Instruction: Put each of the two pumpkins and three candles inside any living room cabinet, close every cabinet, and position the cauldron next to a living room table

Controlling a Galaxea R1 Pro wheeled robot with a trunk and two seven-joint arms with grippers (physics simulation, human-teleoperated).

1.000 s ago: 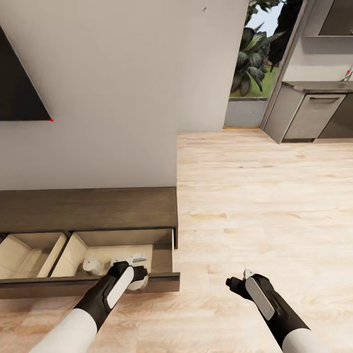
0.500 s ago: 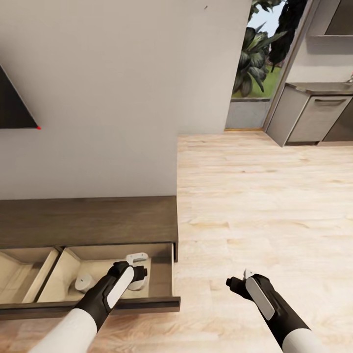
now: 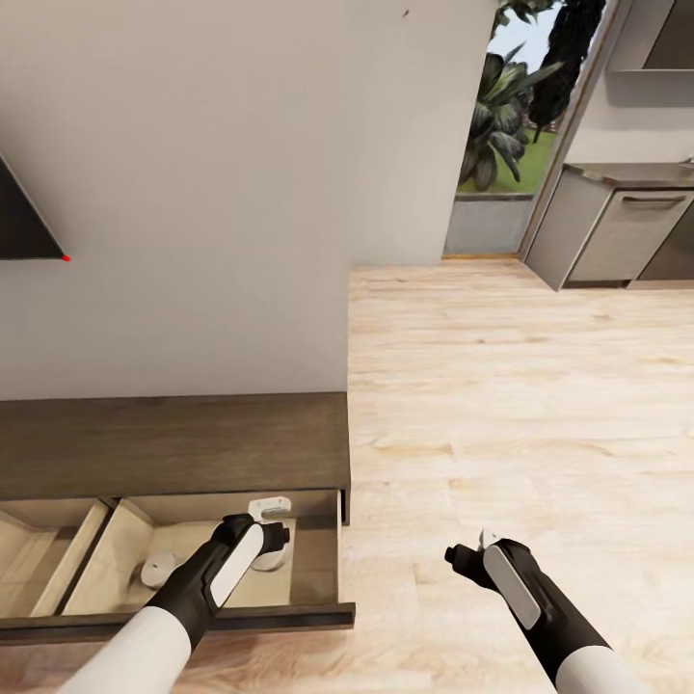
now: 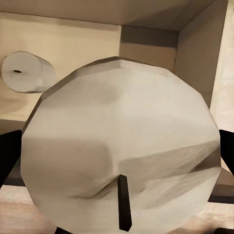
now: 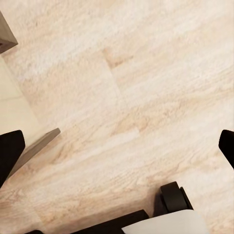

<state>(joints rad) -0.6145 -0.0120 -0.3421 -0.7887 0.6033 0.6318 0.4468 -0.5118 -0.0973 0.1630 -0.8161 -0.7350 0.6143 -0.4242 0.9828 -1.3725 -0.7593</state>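
Currently the task stands partway through the candle stage. At the left of the head view, the cabinet (image 3: 173, 439) has its drawer (image 3: 289, 612) pulled out toward the robot, so the closing step is not yet done. One candle (image 3: 159, 569) already stands upright on the drawer floor, at the left of the right-hand compartment; in the left wrist view the same candle (image 4: 27, 72) shows as a pale cylinder with a dark wick mark on its round end.

Just right of it, the left gripper (image 3: 262, 545) hangs over that compartment and grasps a second candle (image 4: 122, 146) between its dark fingers (image 4: 9, 156). This candle is faceted, matt cream-beige, with a short black wick at its near end. In my judgement it sits over the drawer, ready for release. A small white fitting (image 3: 269, 504) is part of the left gripper.

Materials: the cabinet top is dark-brown wood with a straight grain and flat edges; the drawer interior is pale, smooth board with a divider between compartments.

Further right, the right gripper (image 3: 469, 551) hovers over the light plank floor (image 3: 520, 386) with its jaws spread apart and nothing between them; the right wrist view shows the same bare planks beneath it.

Remaining, as far as can be judged: release of this candle, the third candle, both pumpkins, closure of the cabinet, and placement of the cauldron.
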